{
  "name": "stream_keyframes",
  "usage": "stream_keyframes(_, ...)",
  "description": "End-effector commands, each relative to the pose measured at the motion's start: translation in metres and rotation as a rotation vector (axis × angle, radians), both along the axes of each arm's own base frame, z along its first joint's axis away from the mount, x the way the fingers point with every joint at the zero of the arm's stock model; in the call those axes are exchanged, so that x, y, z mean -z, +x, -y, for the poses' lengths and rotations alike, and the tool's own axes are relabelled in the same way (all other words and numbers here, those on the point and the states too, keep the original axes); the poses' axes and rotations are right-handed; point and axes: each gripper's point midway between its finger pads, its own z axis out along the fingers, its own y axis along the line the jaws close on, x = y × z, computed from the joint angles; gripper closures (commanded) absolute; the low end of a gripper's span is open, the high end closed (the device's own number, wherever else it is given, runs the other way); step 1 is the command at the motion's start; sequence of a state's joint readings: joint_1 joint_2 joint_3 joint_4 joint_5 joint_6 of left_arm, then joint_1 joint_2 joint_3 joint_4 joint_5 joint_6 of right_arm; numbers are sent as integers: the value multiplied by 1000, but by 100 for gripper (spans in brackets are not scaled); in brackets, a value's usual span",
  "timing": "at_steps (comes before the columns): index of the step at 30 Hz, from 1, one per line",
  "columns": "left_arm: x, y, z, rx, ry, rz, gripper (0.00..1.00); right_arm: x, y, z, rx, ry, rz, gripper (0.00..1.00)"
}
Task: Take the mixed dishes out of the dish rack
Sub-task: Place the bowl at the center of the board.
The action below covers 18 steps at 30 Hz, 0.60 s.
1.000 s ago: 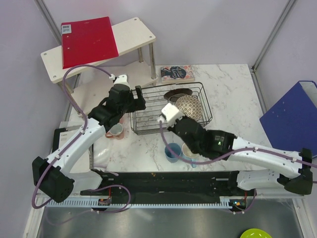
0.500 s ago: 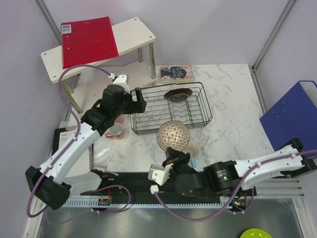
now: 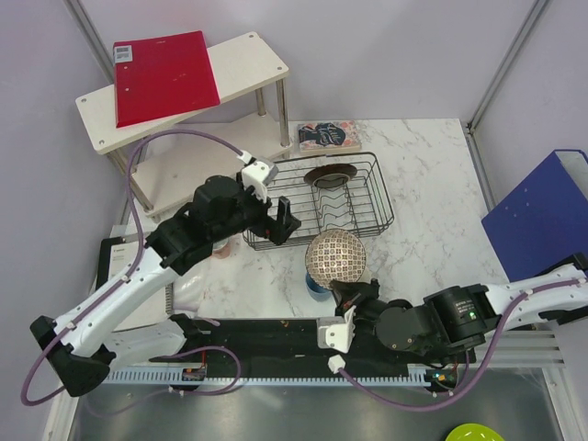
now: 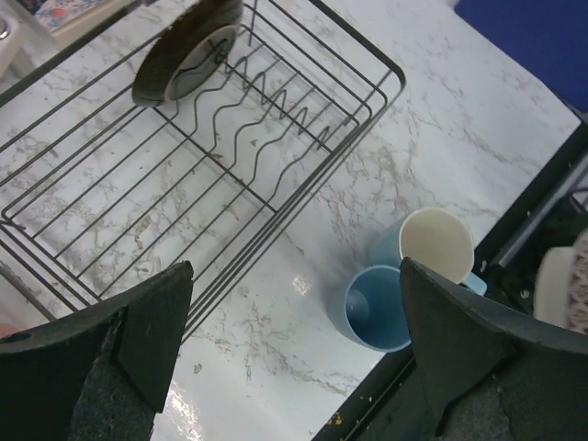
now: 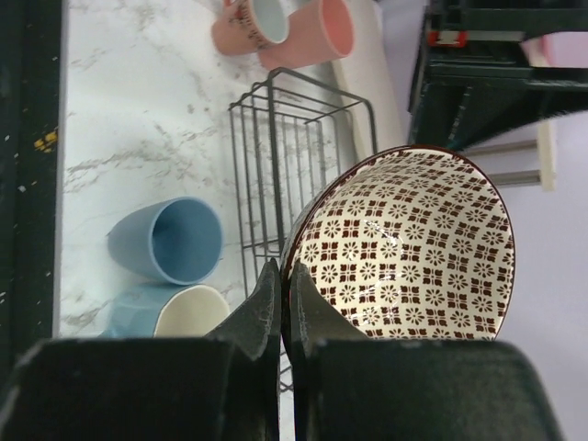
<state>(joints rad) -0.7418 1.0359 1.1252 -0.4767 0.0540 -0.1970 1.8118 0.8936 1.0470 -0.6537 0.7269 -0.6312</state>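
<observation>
The dark wire dish rack (image 3: 367,197) stands mid-table and holds only the dark red-brown plate (image 3: 329,174), upright at its far end; both show in the left wrist view, rack (image 4: 119,197) and plate (image 4: 184,60). My right gripper (image 5: 283,285) is shut on the rim of the red-speckled bowl (image 5: 413,248), held in the air in front of the rack (image 3: 337,257). The blue cup (image 4: 377,308) and the light-blue mug with cream inside (image 4: 436,243) stand on the table below it. My left gripper (image 4: 294,349) is open and empty above the rack's front-left corner. The salmon-pink tumbler (image 5: 317,32) and small pale cup (image 5: 253,23) stand left of the rack.
A white two-tier shelf (image 3: 248,60) with a red folder stands at the back left. A patterned book (image 3: 331,135) lies behind the rack. A blue binder (image 3: 542,220) is at the right. A black rail (image 3: 266,335) runs along the near edge. A lime-green dish (image 3: 473,432) sits below it.
My right arm pulled the bowl out of the rack toward the near edge, then shifted it a little right. My left arm swung right, over the rack's front-left corner.
</observation>
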Motion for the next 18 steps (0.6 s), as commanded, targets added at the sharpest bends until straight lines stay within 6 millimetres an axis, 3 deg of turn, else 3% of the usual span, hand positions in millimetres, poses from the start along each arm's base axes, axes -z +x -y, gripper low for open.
stream_keyframes(1,-51,-5,13,82,-24,182,1,-16,-3,2,-29,21,-74,100)
stream_keyframes(6,-97,-9,0,68,-42,277,1,-10,-3,6,-13,-14,-108,100)
stream_keyframes(11,-118,-25,-2,136,-47,293,2,0,-2,7,-14,-45,-114,100)
stream_keyframes(18,-87,-63,17,334,-21,122,7,7,3,6,-9,-69,-117,100)
